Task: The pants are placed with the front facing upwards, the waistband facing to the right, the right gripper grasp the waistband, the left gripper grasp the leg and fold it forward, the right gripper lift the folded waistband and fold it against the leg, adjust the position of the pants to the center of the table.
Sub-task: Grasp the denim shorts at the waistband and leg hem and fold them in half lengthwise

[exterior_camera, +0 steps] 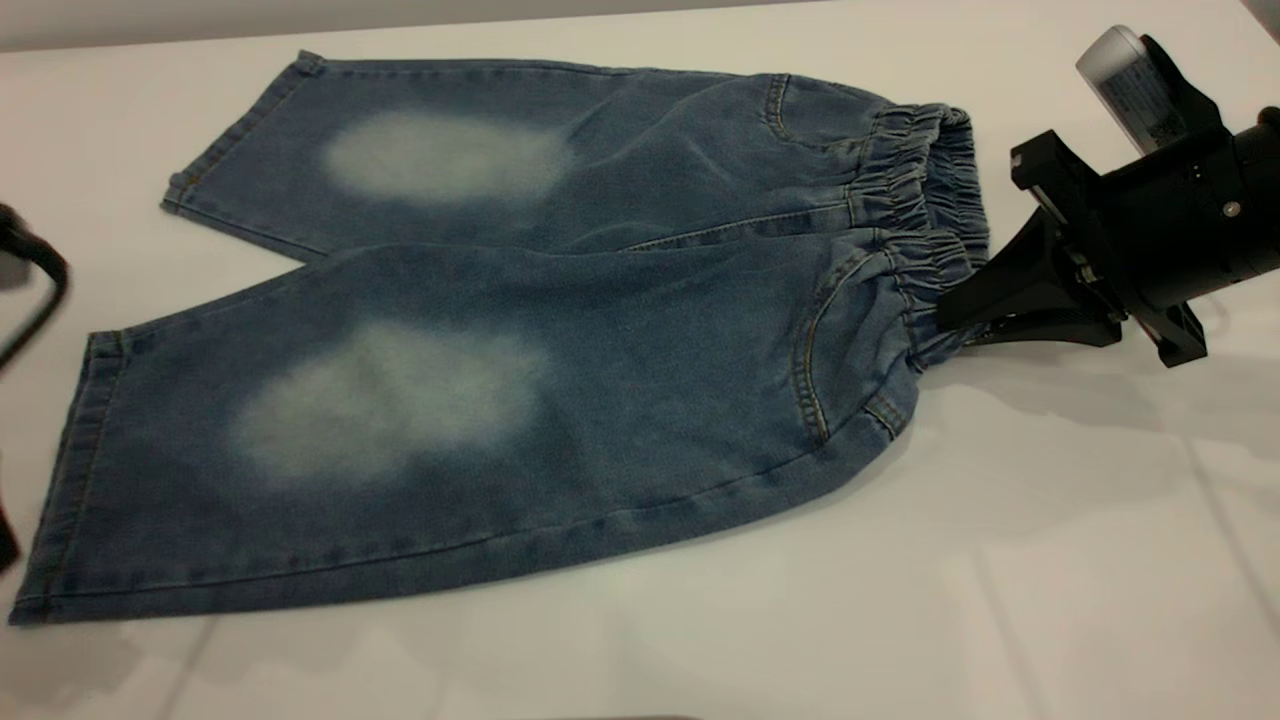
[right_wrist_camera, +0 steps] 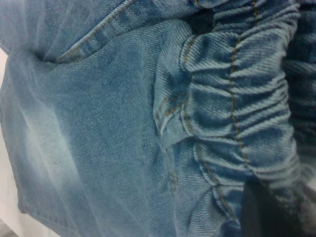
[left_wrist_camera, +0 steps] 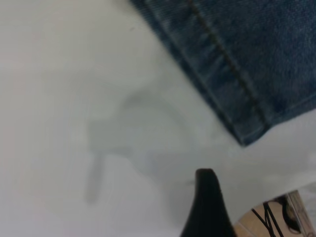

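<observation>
The pants (exterior_camera: 480,330) lie flat and unfolded on the bench (exterior_camera: 1050,560). The right end effector (exterior_camera: 950,318) is clamped on the waistband (exterior_camera: 925,215); the left end effector (left_wrist_camera: 207,197), beside their leg hem, grips nothing, spread unclear. Every fold remains.

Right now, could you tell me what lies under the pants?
The pants lie flat on the white table, bare around them. Anything beneath the denim is covered; the right end effector meets the waistband.

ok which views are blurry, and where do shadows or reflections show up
Exterior view: the pants are sharp, the right gripper throws a soft shadow on the table, and the dark arm part at the left edge is blurred. Left wrist view: soft all over, with a faint grey shadow on the table beside the pant-leg hem. Right wrist view: the waistband is sharp, while the denim towards the frame edge looks hazy.
</observation>
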Motion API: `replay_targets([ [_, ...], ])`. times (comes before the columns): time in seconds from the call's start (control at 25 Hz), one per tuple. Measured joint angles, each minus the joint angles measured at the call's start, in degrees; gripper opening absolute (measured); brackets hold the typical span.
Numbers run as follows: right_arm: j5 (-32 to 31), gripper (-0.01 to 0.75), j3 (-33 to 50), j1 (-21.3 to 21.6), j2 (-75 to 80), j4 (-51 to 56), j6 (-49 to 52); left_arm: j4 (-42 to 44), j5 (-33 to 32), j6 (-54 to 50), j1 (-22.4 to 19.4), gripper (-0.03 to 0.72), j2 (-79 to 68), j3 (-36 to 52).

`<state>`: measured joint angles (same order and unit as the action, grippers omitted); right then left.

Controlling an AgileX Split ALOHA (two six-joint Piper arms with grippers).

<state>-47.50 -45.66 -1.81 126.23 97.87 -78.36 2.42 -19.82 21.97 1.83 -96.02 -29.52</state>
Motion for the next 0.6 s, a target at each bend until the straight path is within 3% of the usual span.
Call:
replay_targets([
  [0.32,-0.1,0.049,0.0,0.0,0.0,0.1,-0.2,1.2,9.6,0.0,3.9,0.465,-10.3,-0.1],
  [0.48,-0.7,0.049,0.0,0.0,0.0,0.1,-0.2,1.4,11.1,0.0,3.9,0.462,-12.8,-0.1],
  [0.6,-1.8,0.050,0.0,0.0,0.0,0.2,-0.2,1.7,11.4,0.0,3.9,0.416,-13.2,-0.3],
])
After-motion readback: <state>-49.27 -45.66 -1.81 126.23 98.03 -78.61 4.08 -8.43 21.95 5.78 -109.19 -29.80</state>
